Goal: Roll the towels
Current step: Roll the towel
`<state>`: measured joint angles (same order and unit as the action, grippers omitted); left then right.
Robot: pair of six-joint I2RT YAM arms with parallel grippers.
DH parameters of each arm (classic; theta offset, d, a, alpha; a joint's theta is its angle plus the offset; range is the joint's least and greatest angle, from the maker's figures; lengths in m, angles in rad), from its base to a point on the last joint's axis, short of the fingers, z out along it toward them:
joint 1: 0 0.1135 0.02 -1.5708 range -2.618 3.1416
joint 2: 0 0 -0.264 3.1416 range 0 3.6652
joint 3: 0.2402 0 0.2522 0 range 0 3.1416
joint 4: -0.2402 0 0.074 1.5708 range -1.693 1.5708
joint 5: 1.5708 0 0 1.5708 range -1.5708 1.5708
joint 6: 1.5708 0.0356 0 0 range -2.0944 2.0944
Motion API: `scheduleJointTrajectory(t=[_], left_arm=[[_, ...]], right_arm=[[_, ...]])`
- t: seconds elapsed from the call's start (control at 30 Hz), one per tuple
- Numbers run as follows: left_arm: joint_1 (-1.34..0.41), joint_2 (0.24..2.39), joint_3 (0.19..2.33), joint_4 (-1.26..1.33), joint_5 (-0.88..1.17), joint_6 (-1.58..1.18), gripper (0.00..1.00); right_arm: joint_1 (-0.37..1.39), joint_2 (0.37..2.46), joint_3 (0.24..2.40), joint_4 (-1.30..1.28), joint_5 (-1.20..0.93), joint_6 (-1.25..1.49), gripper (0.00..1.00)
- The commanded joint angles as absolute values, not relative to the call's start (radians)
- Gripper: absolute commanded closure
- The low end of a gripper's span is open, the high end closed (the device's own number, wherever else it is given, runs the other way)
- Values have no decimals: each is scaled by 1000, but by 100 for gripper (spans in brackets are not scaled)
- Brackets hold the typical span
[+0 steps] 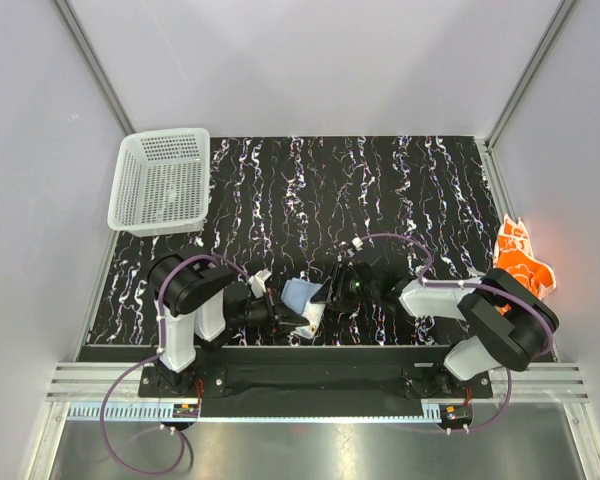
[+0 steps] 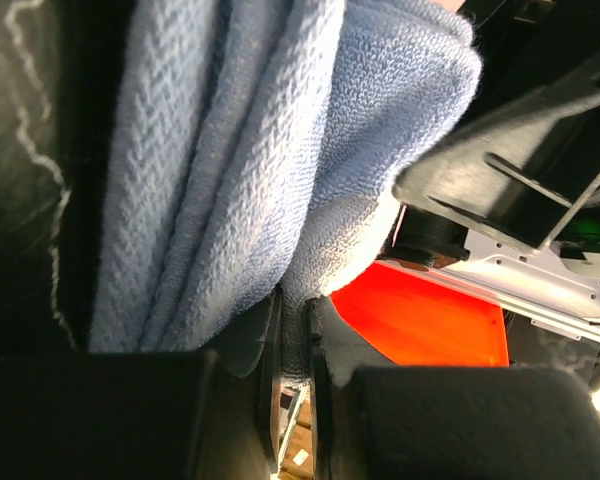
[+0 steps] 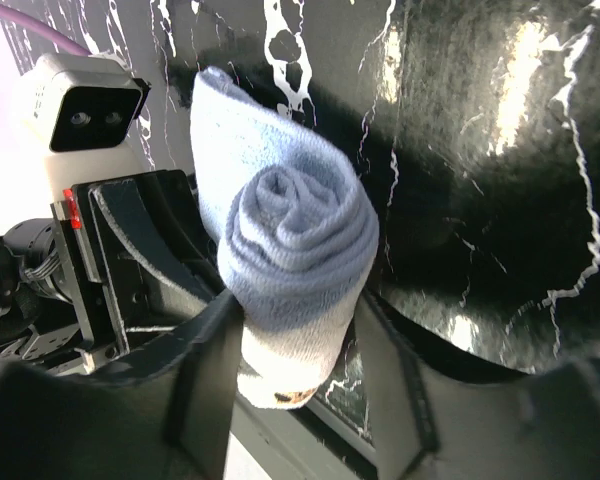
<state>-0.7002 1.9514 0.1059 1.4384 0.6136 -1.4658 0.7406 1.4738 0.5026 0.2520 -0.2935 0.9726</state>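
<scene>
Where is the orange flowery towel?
In the top view the orange towel lies crumpled at the table's right edge, just beyond the right arm, far from the blue towel.

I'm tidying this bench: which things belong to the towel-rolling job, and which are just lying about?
Belongs to the job:
- light blue cloth towel, rolled
- orange flower-print cloth towel, crumpled at the table's right edge

Lying about:
- white perforated plastic basket
</scene>
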Motion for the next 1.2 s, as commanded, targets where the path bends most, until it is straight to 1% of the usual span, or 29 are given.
scheduleJointTrajectory(t=[0.0, 0.03, 0.07, 0.13, 0.17, 0.23, 0.27, 0.33, 0.4, 0.57, 0.67, 0.7, 0.73, 0.77, 0.8, 0.83, 0.87, 0.9, 0.93, 1.0, 1.03, 1.07, 1.1, 1.17], left_arm=[[-693, 1964, 61, 1660, 601, -1428, 100], [-692, 1960, 63, 1655, 604, -1431, 100], [-690, 1957, 64, 1655, 606, -1431, 100], [-687, 1959, 67, 1655, 614, -1434, 100], [-687, 1965, 71, 1657, 615, -1433, 100], [-689, 1965, 80, 1657, 627, -1422, 99], [-689, 1965, 80, 1654, 633, -1417, 98], [-687, 1953, 75, 1609, 629, -1393, 93], [-689, 1924, 75, 1548, 626, -1373, 83], [-690, 1810, 92, 1409, 634, -1315, 80], [-690, 1668, 126, 1153, 609, -1215, 77], [-689, 1623, 158, 961, 583, -1180, 77], [-692, 1530, 181, 855, 566, -1107, 76], [-692, 1482, 205, 745, 543, -1068, 72], [-696, 1436, 230, 524, 487, -1031, 69], [-699, 1357, 291, 418, 447, -959, 65], [-703, 1324, 317, 325, 415, -927, 57], [-706, 1293, 342, 182, 355, -899, 54], [-706, 1249, 375, 126, 327, -855, 48], [-707, 1218, 400, 7, 263, -803, 42], [-709, 1194, 408, -23, 244, -790, 41], [-713, 1184, 428, -49, 221, -776, 35], [-756, 1171, 445, -128, 124, -763, 32], [-826, 1137, 503, -202, 11, -735, 32]], right_arm=[[756, 1522, 477, 357, -291, 988, 48], [758, 1534, 474, 373, -296, 991, 49], [758, 1546, 471, 402, -299, 996, 55], [759, 1584, 472, 425, -310, 999, 61], [759, 1592, 474, 440, -310, 1000, 70], [764, 1600, 476, 452, -301, 1003, 82], [764, 1598, 477, 443, -296, 1003, 84], [765, 1589, 492, 408, -272, 1002, 86], [767, 1582, 515, 335, -249, 994, 88], [772, 1568, 554, 172, -201, 979, 90], [782, 1556, 595, 72, -164, 963, 92], [785, 1554, 618, 45, -137, 960, 92], [788, 1551, 627, 5, -123, 957, 93], [793, 1545, 633, -27, -112, 957, 93], [793, 1545, 640, -35, -106, 957, 93], [796, 1545, 644, -49, -103, 957, 93], [796, 1543, 647, -57, -100, 960, 94], [799, 1543, 655, -58, -98, 960, 94], [799, 1545, 660, -69, -98, 960, 94], [804, 1554, 679, -87, -89, 962, 95], [807, 1555, 686, -104, -86, 960, 95], [808, 1562, 692, -110, -84, 960, 95], [811, 1563, 705, -120, -81, 960, 95], [819, 1572, 724, -146, -75, 962, 96]])
